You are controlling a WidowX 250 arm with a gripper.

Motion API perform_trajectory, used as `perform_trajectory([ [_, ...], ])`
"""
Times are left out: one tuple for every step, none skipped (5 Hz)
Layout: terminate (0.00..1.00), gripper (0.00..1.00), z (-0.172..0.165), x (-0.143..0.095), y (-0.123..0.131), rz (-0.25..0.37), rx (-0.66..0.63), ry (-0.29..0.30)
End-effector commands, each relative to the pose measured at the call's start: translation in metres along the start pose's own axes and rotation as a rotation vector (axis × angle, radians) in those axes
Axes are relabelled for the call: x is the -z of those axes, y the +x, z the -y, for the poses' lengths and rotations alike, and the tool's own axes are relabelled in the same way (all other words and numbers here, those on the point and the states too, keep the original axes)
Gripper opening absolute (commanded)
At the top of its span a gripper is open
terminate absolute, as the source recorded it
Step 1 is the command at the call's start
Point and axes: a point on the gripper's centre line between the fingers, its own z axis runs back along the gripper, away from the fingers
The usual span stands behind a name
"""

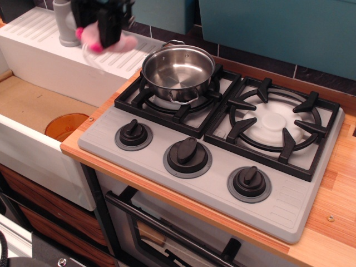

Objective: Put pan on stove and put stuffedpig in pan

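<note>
The shiny steel pan [178, 71] stands empty on the left burner of the light grey stove [211, 167]. My gripper [105, 39] is at the top left, high above the white sink's drainboard and to the left of the pan. It is shut on the pink stuffedpig [119, 42], which sticks out on both sides of the black fingers, its white string loop hanging below. Most of the gripper body is cut off by the top edge.
The right burner [275, 122] has a bare black grate. Three black knobs [188, 156] line the stove front. The white sink [33, 111] with an orange bowl in it lies left; a grey faucet post [67, 25] stands behind it.
</note>
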Motion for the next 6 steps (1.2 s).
perform_trajectory([
  [0.0, 0.0, 0.019, -0.022, 0.029, 0.023, -0.025, 0.004],
  [0.0, 0.0, 0.026, -0.019, 0.035, 0.029, -0.034, -0.007],
  [0.0, 0.0, 0.031, -0.008, 0.042, 0.071, -0.058, -0.004],
  [0.0, 1.0, 0.033, -0.001, 0.049, 0.111, -0.047, -0.031],
  [0.0, 1.0, 0.031, 0.005, 0.051, 0.128, -0.047, -0.038],
  [0.0, 1.0, 0.031, 0.004, 0.048, 0.123, -0.049, -0.038],
])
